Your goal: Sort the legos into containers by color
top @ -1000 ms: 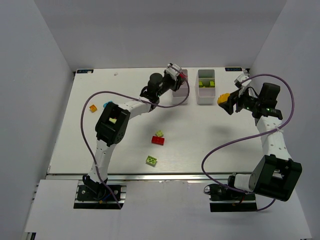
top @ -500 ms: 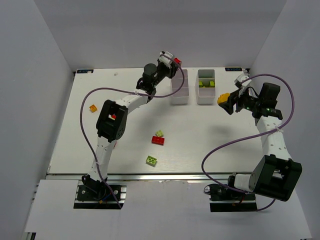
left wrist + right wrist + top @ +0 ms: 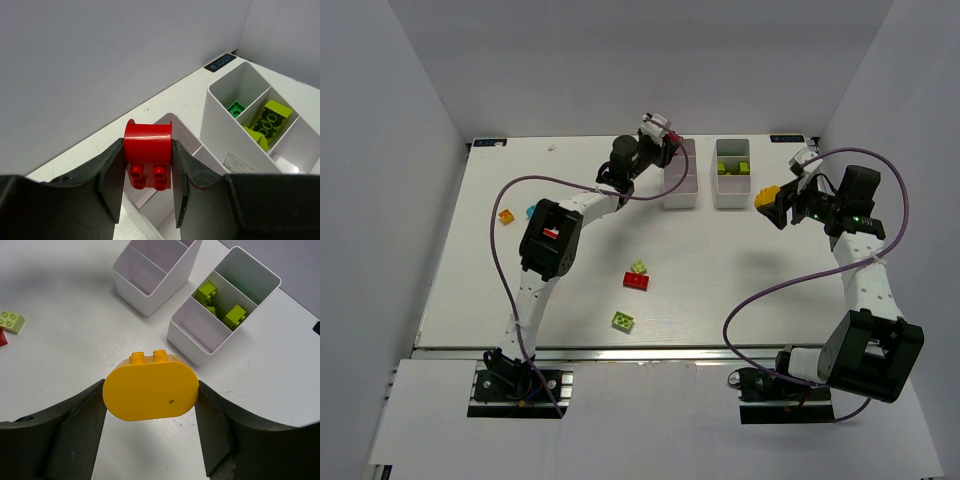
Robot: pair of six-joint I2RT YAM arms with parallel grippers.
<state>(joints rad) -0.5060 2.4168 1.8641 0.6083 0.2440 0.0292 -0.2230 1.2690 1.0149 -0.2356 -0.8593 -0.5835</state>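
Far left of desk (image 3: 450, 300): orange brick (image 3: 506, 216), with cyan brick (image 3: 531, 210) just beside it, partly hidden by the left arm. Left hand (image 3: 661, 131) is up at the back of the desk, by the far end of the left bin (image 3: 680, 200). In the wrist view its fingers (image 3: 111, 175) are clamped narrow on the held red brick (image 3: 148, 155), studs facing the camera, with the bin's far compartment right behind and below it; can't tell the height over the rim. Mid desk, loose: lime brick (image 3: 638, 267) touching or just beside the loose red brick (image 3: 636, 281), and a second lime brick (image 3: 622, 321) nearer the arm bases. Right bin (image 3: 732, 198) sits just beside the left bin, parallel. It holds a dark green brick (image 3: 235, 108) in the far compartment and lime bricks (image 3: 234, 316) in the middle one. Right hand (image 3: 777, 203) hangs to the right of the right bin, off the desk, gripping a yellow brick (image 3: 150, 389) with rounded ends between its fingers (image 3: 87, 415), two studs on the top edge.
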